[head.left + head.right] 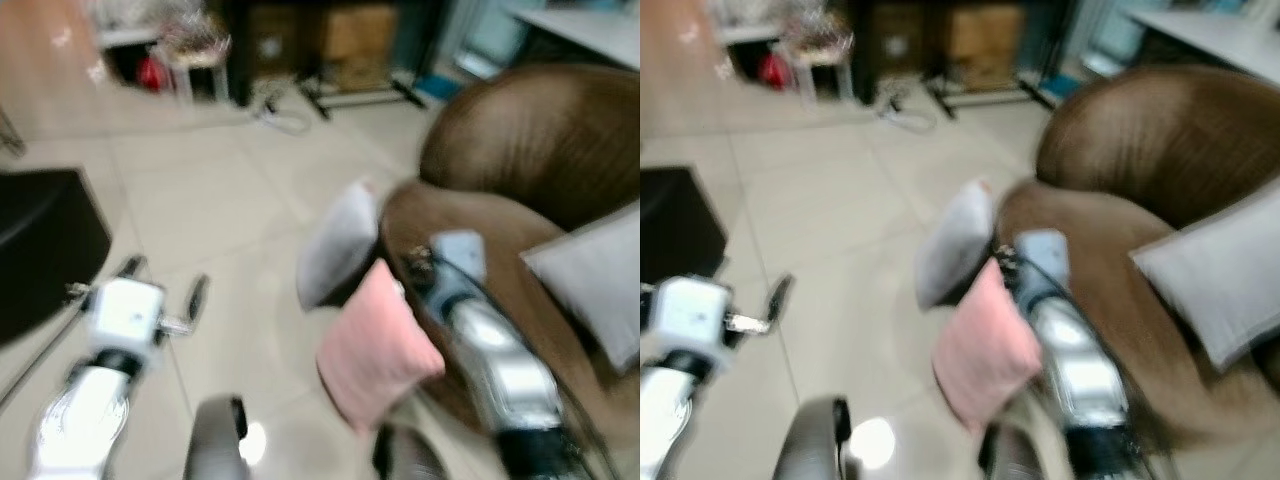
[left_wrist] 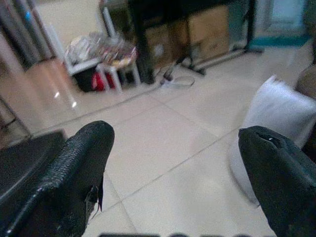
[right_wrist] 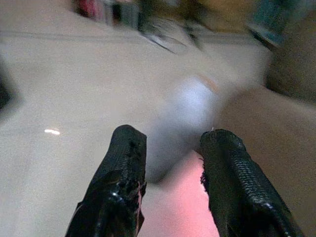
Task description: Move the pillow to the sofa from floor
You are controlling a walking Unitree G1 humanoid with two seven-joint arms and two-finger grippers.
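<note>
My right claw (image 3: 170, 185) fingers parted narrowly over pink pillow (image 1: 375, 345) leaning on sofa (image 1: 540, 150); white pillow (image 1: 335, 240) beside. Left claw (image 2: 173, 177) wide open above floor (image 1: 220, 200).

You get a bright, evenly lit room here, but both eye views are smeared with blur. The pink pillow (image 1: 375, 348) and the brown sofa (image 1: 545, 140) have soft, fuzzy edges. A white spot of glare shines on the pale floor (image 1: 215, 215) near the bottom. Your left wrist view is sharper. Your right wrist view is very blurry, with one small bright glint on the floor.
</note>
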